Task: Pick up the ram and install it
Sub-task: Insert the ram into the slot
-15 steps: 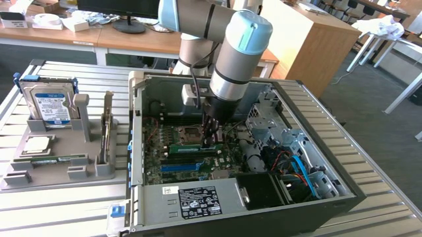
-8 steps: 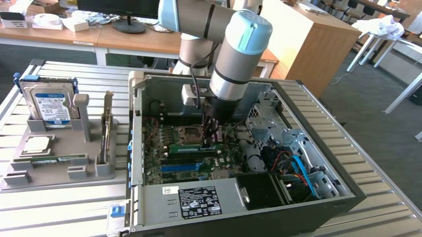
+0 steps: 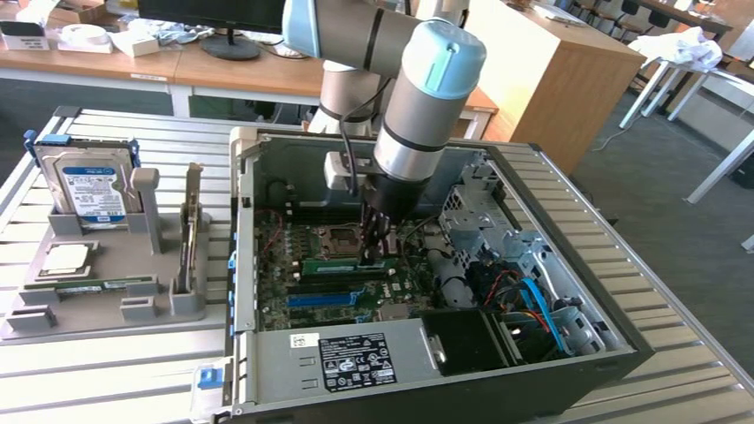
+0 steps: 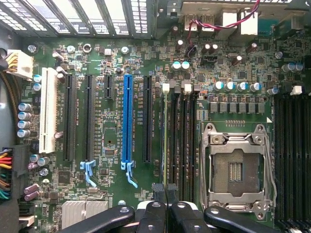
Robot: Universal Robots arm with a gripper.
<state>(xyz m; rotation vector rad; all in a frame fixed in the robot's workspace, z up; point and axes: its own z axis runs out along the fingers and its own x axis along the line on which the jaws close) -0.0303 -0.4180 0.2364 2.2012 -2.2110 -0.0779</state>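
Closest in, clamped nearly shut in the gripper (image 4: 165, 196): the ram (image 4: 165, 141), edge-on along a memory slot (image 4: 176, 141) beside the empty CPU socket (image 4: 235, 167). Likely trouble: pressing down askew, jamming the notch or flexing the motherboard (image 4: 114, 121) beneath.

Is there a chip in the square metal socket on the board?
No, the processor socket lies empty, with its bare contacts showing inside the metal frame.
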